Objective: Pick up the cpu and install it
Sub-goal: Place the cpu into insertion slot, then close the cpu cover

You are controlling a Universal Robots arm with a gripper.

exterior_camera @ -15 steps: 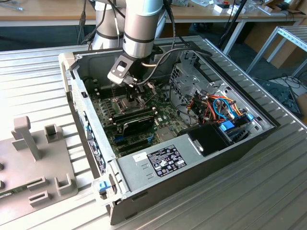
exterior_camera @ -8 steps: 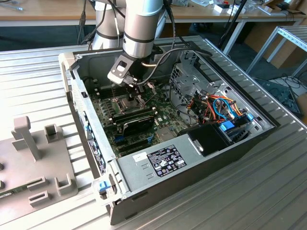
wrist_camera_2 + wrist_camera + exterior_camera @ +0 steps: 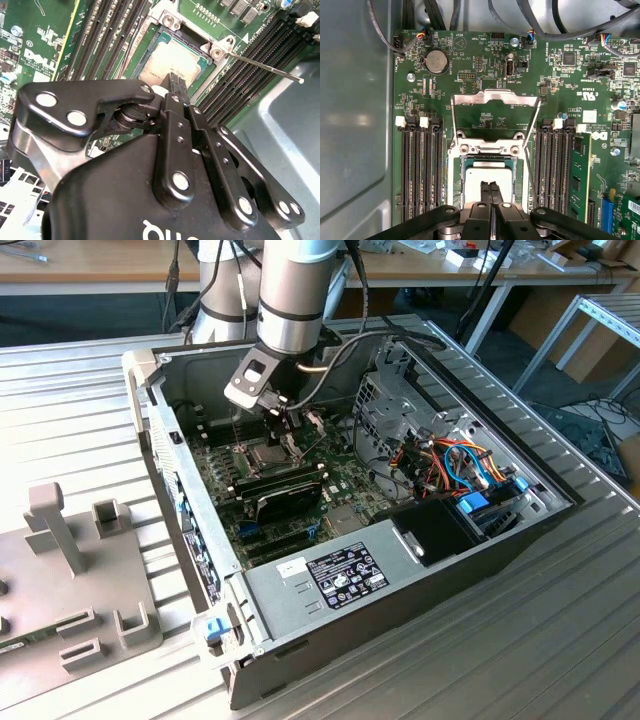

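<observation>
The cpu point(image 3: 487, 176) is a flat silver-grey square lying in the open socket on the green motherboard point(image 3: 470, 55); in the second wrist view the cpu point(image 3: 167, 56) lies just beyond the fingertips. My gripper point(image 3: 489, 186) hangs straight over it, its two black fingers pressed together with no gap, tips at or just above the chip's top. In the second wrist view the gripper point(image 3: 175, 80) looks the same, and nothing is held between the fingers. In the exterior view the gripper point(image 3: 289, 438) reaches down into the computer case over the socket point(image 3: 256, 455).
The hinged metal socket frame point(image 3: 495, 97) stands flipped open beyond the socket, and its thin lever point(image 3: 265, 65) sticks out sideways. Black memory slots point(image 3: 420, 170) flank the socket on both sides. Cables point(image 3: 455, 465) and a power supply point(image 3: 340, 575) crowd the case.
</observation>
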